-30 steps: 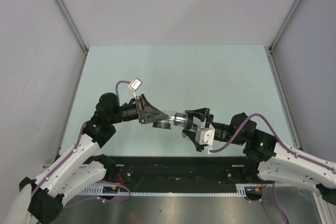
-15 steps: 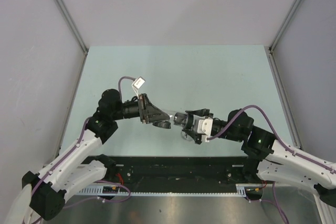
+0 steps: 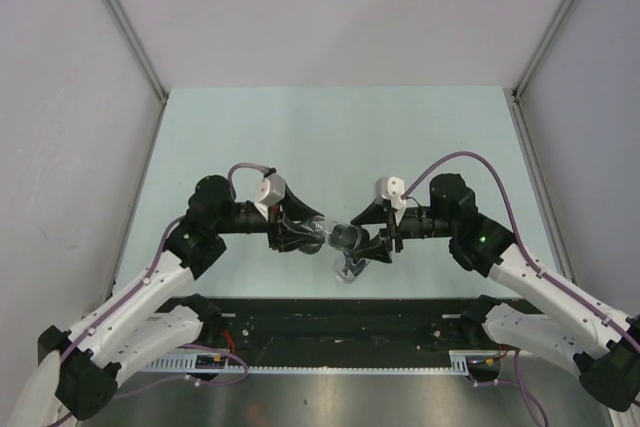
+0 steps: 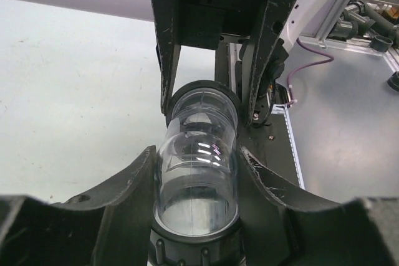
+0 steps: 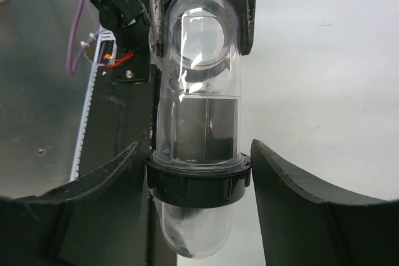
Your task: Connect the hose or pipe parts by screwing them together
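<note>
The left gripper [image 4: 197, 157] has its two fingers closed against the clear tube [image 4: 198, 172], one finger on each side. The gap between them is only as wide as the tube itself. The tube lies lengthwise between these fingers and goes on past their tips. Behind the tips, toward the wrist, a dark ribbed collar [image 4: 193, 247] sits around the near end of the tube. Beyond the tips, the far end of the tube goes into a black ring [image 4: 202, 91].

The right gripper [image 5: 196, 144] comes from the opposite side and is closed narrowly on this black ring, with one finger lying against each side of its rim. On the wrist side of the right fingers, a clear rounded end [image 5: 194, 232] comes out of the ring. On the other side, past the fingertips, the clear tube stands out of the ring. Further on it bends into a rounded elbow, and this elbow lies between the two left fingers. The wall of the tube is see-through and carries bright reflections. I cannot tell from the frames how far the tube is screwed into the ring.

In the top view the two grippers meet tip to tip, their fingertips just beside each other, and the tube bridges from one pair of fingers to the other. The joined pieces are held above the pale green table [image 3: 330, 137], near its front edge.
</note>
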`<state>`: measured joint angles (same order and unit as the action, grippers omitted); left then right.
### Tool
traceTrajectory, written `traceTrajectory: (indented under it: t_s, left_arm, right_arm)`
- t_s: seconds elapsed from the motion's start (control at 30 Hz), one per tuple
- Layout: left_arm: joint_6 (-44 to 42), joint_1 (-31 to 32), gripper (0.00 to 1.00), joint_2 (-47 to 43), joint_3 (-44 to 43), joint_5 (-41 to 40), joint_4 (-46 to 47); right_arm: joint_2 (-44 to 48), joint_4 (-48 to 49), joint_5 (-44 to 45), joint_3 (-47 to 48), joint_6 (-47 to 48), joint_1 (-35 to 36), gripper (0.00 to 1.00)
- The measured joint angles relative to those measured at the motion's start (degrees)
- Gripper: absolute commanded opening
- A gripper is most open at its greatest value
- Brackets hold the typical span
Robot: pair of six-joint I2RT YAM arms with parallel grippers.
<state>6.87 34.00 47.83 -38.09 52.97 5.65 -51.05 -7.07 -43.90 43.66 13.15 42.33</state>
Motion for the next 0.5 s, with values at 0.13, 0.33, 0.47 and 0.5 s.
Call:
traceTrajectory:
  t_s: [0.13, 0.33, 0.47, 0.5]
  left_arm:
    - [-2.19, 0.28, 0.0, 0.61, 0.02, 0.24, 1.18]
    - [-1.79, -1.2, 0.0, 4.85, 0.02, -5.07, 1.92]
    - [0.04, -2.69, 0.0, 7.23, 0.15, -8.04, 2.36]
    - [0.79, -3.06, 0.0, 8.02, 0.2, -8.74, 2.8]
  right_arm:
    - [0.61, -0.17, -0.22, -0.02, -3.13, -1.05, 0.81]
    - [7.17, -1.88, 10.05, 0.07, -7.93, -1.86, 1.0]
    - [11.47, -3.41, 16.09, 0.15, -9.7, -1.97, 1.0]
    - [12.07, -3.82, 17.25, 0.17, -10.27, -1.97, 1.0]
